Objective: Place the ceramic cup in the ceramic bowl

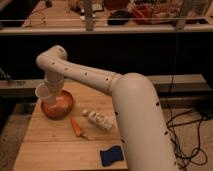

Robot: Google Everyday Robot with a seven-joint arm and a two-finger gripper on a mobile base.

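Note:
The white ceramic cup (43, 93) hangs tilted over the left rim of the orange-brown ceramic bowl (62, 107), which sits at the back left of the wooden table (47, 147). My gripper (51, 89) reaches down from the white arm's wrist and is shut on the cup's right side. The wrist hides the fingers and the back rim of the bowl.
An orange carrot (77, 127) lies in front of the bowl, with a white tube-like bottle (98, 120) to its right. A blue cloth-like item (111, 155) lies near the front edge. The thick white arm (140, 115) covers the table's right side. Cables lie on the floor at right.

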